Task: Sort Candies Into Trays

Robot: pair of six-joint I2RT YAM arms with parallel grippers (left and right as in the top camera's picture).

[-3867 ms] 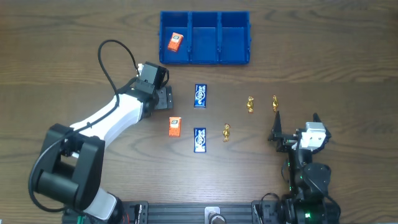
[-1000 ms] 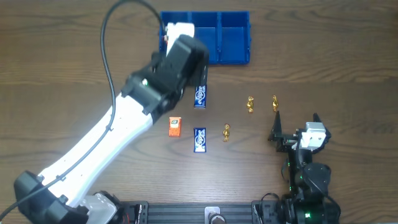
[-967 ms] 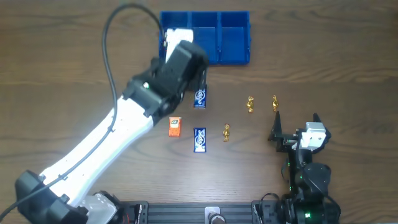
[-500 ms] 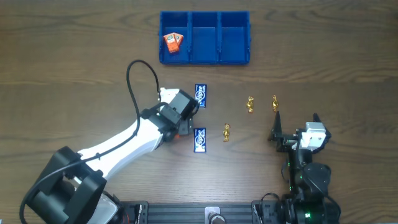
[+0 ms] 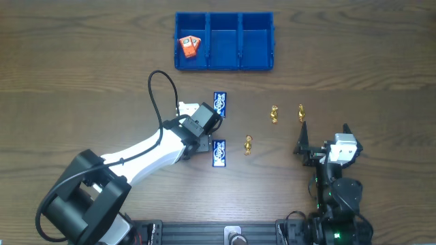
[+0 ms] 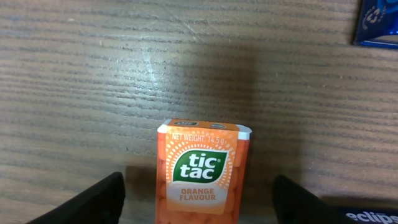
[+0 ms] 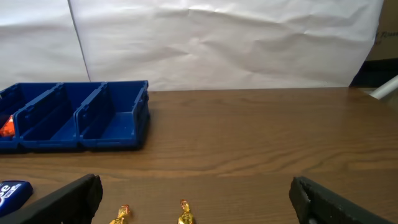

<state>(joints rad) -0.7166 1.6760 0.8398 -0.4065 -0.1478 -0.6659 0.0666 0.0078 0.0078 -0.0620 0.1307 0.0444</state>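
Top view gives you the blue three-compartment plastic tray [image 5: 225,67] as landmark, with two small orange plastic candy boxes [image 5: 190,45] in its left compartment. Well below the tray's left end, your left gripper [image 6: 199,193] stands with fingers spread on either side of a third orange candy box [image 6: 202,177] lying on the wooden table [image 5: 82,88]. Below the tray's middle lie two blue flat packets [image 5: 219,105]. Below its right end sit three gold-wrapped candies [image 5: 274,114]. Farther right, your right gripper [image 5: 323,139] is spread wide, holding nothing.
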